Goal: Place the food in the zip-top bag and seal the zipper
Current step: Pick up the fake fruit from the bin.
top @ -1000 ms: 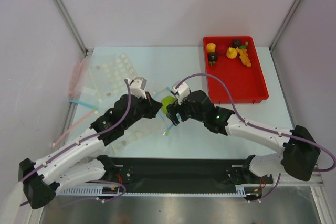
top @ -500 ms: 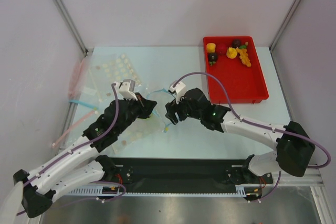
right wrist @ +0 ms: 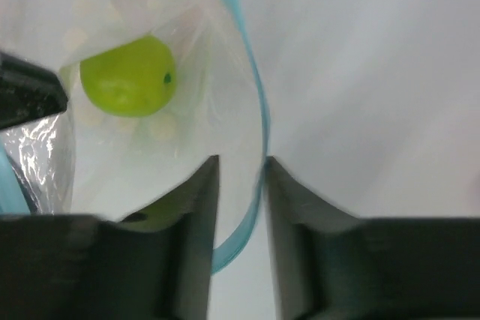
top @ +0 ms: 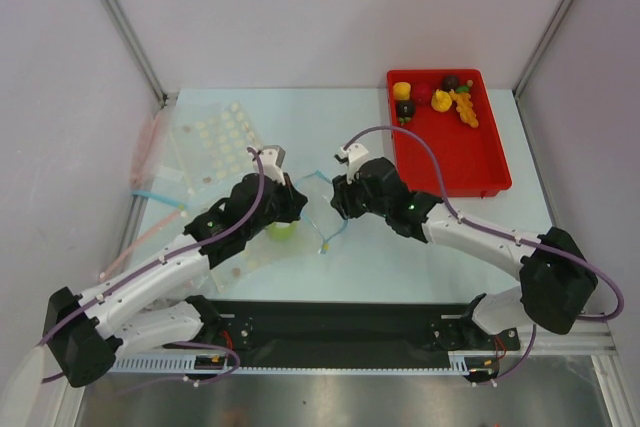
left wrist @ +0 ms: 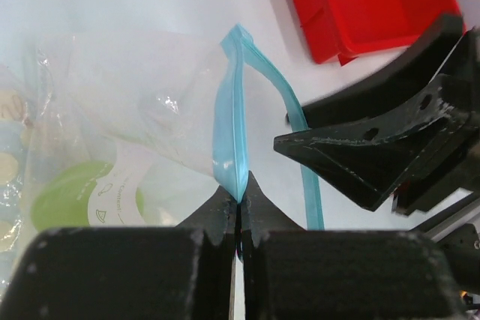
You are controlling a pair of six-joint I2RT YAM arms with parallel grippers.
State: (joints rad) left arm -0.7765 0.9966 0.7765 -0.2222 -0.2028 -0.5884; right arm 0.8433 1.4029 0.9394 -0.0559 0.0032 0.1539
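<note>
The clear zip-top bag (top: 303, 219) lies between my grippers, mouth toward the right. A green apple (top: 280, 231) sits inside it; it also shows in the right wrist view (right wrist: 129, 76) and the left wrist view (left wrist: 75, 198). My left gripper (left wrist: 238, 198) is shut on the light-blue zipper (left wrist: 229, 118) and holds one lip up. My right gripper (right wrist: 240, 166) is open, its jaws straddling the other lip of the zipper (right wrist: 259, 121) without pinching it. The remaining food (top: 440, 97) lies in the red tray (top: 455, 172).
The red tray stands at the back right, and shows in the left wrist view (left wrist: 360, 5). Other clear bags with pink strips (top: 148, 142) and a dotted sheet (top: 215, 132) lie at the left. Cage posts stand at both back corners.
A second ago my right gripper held the green apple at the bag's mouth. Now the apple is inside the bag and the right gripper is open and empty. Both grippers shifted slightly.
</note>
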